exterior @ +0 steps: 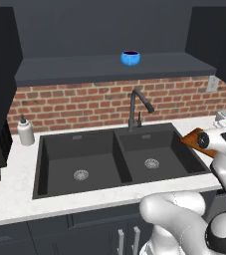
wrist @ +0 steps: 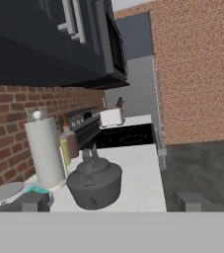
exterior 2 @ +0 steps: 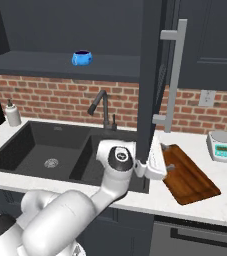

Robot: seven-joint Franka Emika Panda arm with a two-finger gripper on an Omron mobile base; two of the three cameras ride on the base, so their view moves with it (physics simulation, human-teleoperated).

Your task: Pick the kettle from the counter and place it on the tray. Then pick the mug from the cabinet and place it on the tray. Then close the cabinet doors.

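You see 1 mug [exterior: 130,58] on the cabinet shelf above the sink [exterior: 117,159], which has 2 basins, 1 faucet [exterior: 137,107]; beside it, 1 soap bottle [exterior: 25,131], 1 tray [exterior 2: 189,173], 1 scale [exterior 2: 222,145], 1 kettle [wrist: 93,181].

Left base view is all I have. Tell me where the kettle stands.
Observer: In the hand view the kettle stands upright on the counter, next to a paper towel roll.
Operator: Report the pincer.
Observer: The pincer is open, its tips wide apart, facing the kettle and not touching it.
Operator: Now the tray.
Observer: In the right base view the tray lies on the counter to the right of the sink, with nothing set on it.
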